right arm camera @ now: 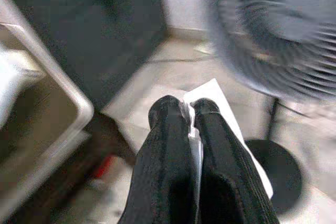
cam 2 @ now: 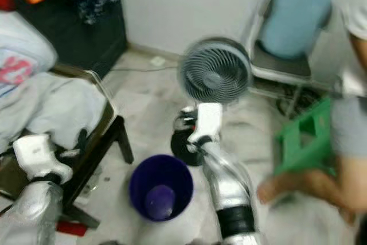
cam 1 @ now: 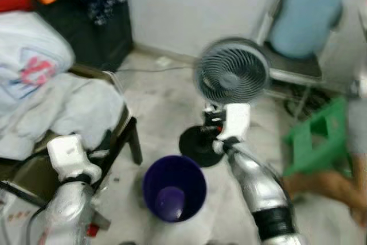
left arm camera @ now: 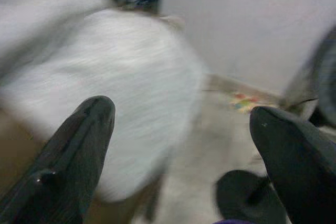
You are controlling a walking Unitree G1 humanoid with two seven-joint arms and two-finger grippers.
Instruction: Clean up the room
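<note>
White paper sheet [right arm camera: 210,109] sat pinched between right gripper [right arm camera: 185,109] fingers, seen from right wrist; head views blurred, paper hidden there. Purple bin [cam 1: 174,188] stood below and left of right gripper, fan [cam 1: 231,72] just beyond. Left gripper [left arm camera: 184,124] spread wide, empty, near pale bedding [left arm camera: 115,93].

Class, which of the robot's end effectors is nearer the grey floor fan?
Right. The right end effector, pinching white paper, is just before the fan; the left end effector is open by the laundry-piled table.
</note>
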